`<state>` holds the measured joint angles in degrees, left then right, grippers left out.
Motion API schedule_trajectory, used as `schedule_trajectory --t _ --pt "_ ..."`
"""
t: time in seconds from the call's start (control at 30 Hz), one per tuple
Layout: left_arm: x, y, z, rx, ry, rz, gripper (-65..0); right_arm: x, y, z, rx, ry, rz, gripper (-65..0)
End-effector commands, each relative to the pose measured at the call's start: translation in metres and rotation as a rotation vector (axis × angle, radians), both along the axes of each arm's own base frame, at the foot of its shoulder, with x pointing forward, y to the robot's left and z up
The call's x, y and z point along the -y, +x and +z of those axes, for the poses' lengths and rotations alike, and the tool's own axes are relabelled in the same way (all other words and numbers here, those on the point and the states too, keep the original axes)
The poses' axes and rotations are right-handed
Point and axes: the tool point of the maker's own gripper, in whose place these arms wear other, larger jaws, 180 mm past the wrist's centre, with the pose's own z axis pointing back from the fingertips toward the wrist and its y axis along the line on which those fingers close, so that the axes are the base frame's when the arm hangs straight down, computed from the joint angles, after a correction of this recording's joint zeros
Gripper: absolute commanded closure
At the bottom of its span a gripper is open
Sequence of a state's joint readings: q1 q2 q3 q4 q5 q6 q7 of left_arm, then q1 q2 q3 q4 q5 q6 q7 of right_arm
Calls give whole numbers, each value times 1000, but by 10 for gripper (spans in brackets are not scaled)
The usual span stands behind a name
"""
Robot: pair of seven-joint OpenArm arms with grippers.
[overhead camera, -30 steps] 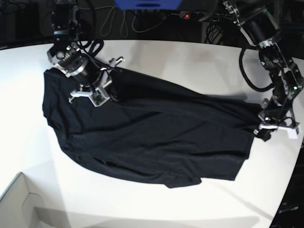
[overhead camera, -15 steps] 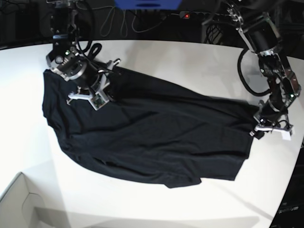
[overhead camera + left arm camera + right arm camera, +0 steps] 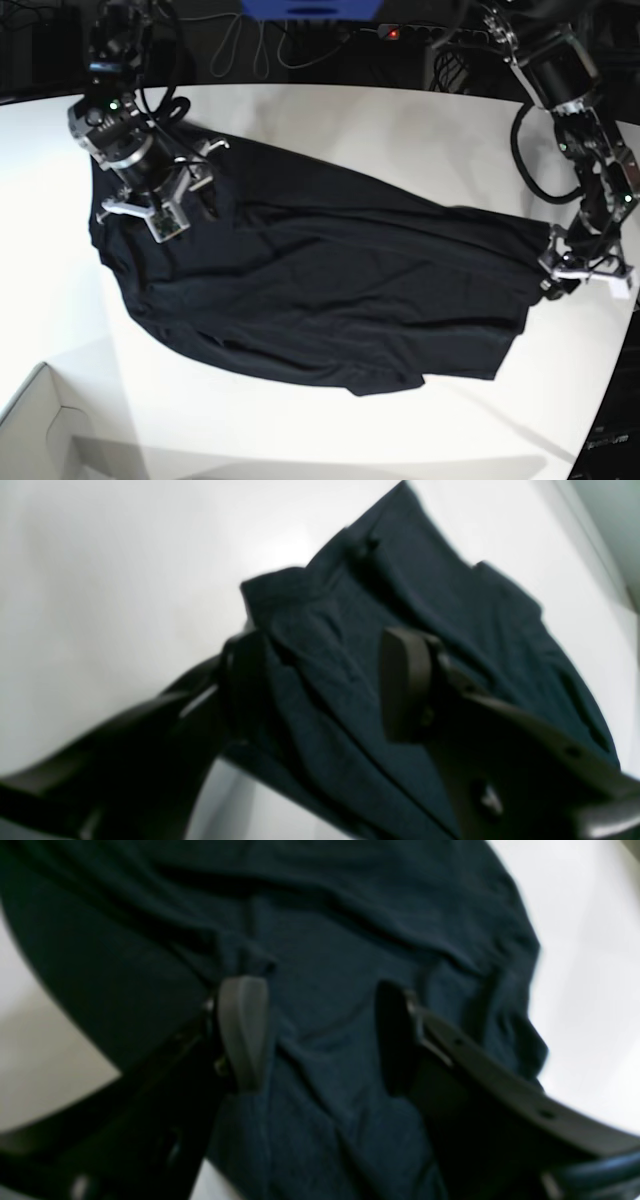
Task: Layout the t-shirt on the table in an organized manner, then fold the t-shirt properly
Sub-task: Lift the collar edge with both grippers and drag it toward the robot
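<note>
The t-shirt [image 3: 310,285] lies spread across the middle of the table [image 3: 420,130], slanted and wrinkled, with folds bunched at both ends; it looks roughly laid out but not yet squared for folding. The right pincer [image 3: 315,1035] stands spread above the cloth at one end, gripping nothing. The left pincer [image 3: 320,685] is likewise spread over a bunched corner at the other end, the fabric loose between its jaws. Both seem placed at opposite ends to stretch the shirt flat. The white table is smooth and matte; a white box corner [image 3: 35,425] sits near, and dark cables [image 3: 250,40] hang beyond the far edge.
</note>
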<state>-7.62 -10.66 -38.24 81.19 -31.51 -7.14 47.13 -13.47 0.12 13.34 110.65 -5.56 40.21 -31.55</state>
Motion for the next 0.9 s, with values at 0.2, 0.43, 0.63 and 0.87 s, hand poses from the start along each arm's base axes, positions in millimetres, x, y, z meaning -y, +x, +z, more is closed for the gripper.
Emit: schedule_trajectory --t 0.2,0.43,0.63,0.87 --pt "-4 -30 -33 -59 -23 42 -352 18 -25 -6 -25 -3 -51 -346" --pt "-11 -34 -64 -76 -45 105 -352 18 -39 -16 -65 -4 -51 -344" --pt "4 -14 -70 -67 -35 62 -352 19 -43 -19 -77 -7 -51 -344" --pt "28 -3 -85 -69 -15 8 -346 44 -46 -17 -76 -32 -119 -347"
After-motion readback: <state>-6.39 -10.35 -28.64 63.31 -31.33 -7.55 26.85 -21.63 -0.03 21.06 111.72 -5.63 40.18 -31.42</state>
